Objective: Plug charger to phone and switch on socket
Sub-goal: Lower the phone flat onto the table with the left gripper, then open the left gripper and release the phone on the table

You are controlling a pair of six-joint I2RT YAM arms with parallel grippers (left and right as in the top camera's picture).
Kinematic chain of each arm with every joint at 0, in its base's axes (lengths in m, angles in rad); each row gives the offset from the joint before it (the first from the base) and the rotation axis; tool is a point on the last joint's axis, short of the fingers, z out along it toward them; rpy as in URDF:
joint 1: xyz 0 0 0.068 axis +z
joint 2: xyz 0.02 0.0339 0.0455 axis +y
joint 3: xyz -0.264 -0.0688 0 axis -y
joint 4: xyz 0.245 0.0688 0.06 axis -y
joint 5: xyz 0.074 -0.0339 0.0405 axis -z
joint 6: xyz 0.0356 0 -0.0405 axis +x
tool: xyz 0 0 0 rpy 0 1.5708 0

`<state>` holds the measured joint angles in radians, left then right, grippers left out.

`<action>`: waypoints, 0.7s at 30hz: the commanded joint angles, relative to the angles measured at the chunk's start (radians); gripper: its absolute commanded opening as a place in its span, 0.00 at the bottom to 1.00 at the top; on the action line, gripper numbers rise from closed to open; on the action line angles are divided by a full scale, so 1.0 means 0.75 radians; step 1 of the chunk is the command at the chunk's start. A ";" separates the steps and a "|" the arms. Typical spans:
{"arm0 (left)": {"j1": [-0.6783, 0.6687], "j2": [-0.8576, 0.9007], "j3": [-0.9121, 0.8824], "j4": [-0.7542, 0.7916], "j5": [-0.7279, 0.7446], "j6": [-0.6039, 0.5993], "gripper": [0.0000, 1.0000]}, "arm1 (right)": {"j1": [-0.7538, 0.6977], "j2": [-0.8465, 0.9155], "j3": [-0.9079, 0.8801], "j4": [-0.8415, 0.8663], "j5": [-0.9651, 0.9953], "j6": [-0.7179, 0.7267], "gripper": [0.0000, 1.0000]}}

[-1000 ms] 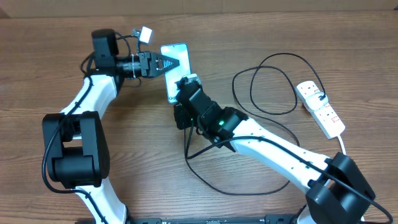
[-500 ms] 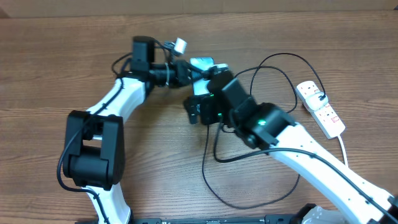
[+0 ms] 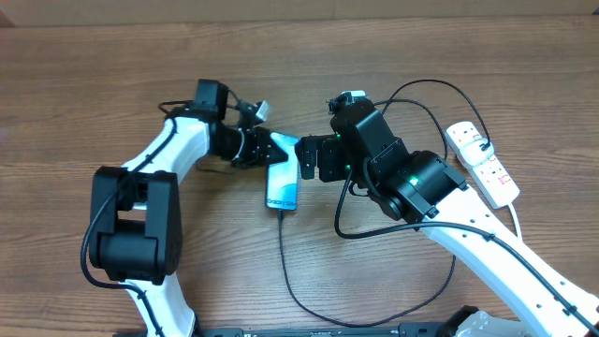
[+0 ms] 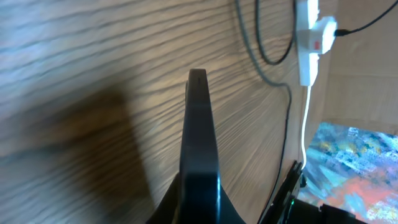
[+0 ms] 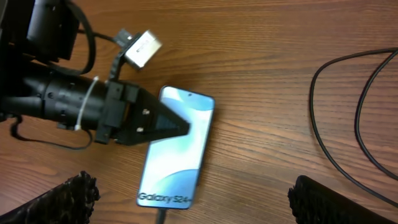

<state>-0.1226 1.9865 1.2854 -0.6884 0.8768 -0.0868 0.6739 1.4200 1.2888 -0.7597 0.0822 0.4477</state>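
Shifted down to mid-frame, the phone (image 3: 283, 183) has the charger (image 3: 280, 243) attached, left end effector (image 3: 273, 148) pinching its top; right end effector (image 3: 312, 157) spread wide.

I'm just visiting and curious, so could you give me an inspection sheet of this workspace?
Surface: wooden table, brown grain.
Job's things: phone screen up; socket near the table's right side, switches unreadable.
Clutter: nothing seen.
End effectors: left end effector shut on the phone near its top; right end effector open above it.
Cables: charger enters the phone's bottom end and loops to the socket; white cord trails from the socket.
Surroundings: colourful patch beyond the table, blurred.
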 commanded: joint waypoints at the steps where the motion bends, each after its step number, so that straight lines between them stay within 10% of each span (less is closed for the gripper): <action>1: 0.041 0.016 0.007 -0.046 0.020 0.122 0.04 | -0.002 -0.017 0.026 0.007 0.007 -0.003 1.00; 21: 0.047 0.301 0.008 -0.071 0.137 0.111 0.23 | -0.002 -0.017 0.026 -0.002 0.002 -0.002 1.00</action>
<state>-0.0845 2.1830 1.2854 -0.7361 0.9955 -0.0189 0.6739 1.4200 1.2888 -0.7624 0.0822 0.4477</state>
